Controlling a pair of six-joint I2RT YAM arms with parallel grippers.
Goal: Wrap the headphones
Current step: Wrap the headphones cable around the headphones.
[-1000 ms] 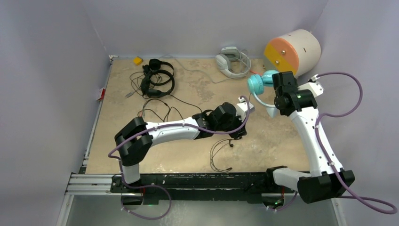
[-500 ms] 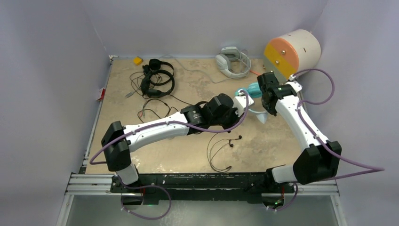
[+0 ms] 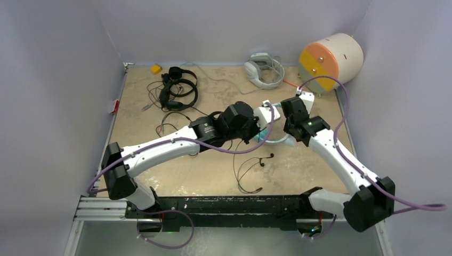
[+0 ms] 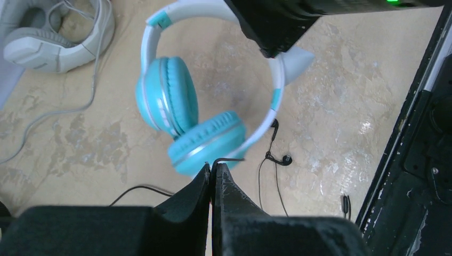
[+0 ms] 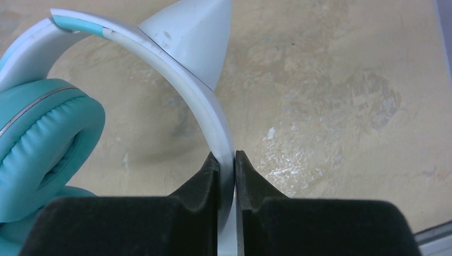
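The teal headphones (image 4: 178, 106), with a white cat-ear band (image 5: 210, 114), hang above the table, mostly hidden between the arms in the top view (image 3: 266, 137). My right gripper (image 5: 226, 157) is shut on the white band just below a cat ear; it also shows in the top view (image 3: 290, 125). My left gripper (image 4: 212, 168) is shut on a thin black cord (image 4: 230, 158) right under the lower teal cup; it also shows in the top view (image 3: 255, 130). Two black headphones (image 3: 178, 88) with loose cords lie at the far left.
A grey-white headset (image 3: 261, 69) lies at the back, also in the left wrist view (image 4: 48, 37). Black earbuds with a looped cord (image 3: 250, 170) lie near the front edge. An orange-faced cream cylinder (image 3: 330, 56) stands at the back right. A small yellow piece (image 3: 155, 68) sits far left.
My right arm has brought the teal headphones down and left from the back right toward the table's middle. My left arm has lifted and moved back and to the left, its gripper now at the headphones.
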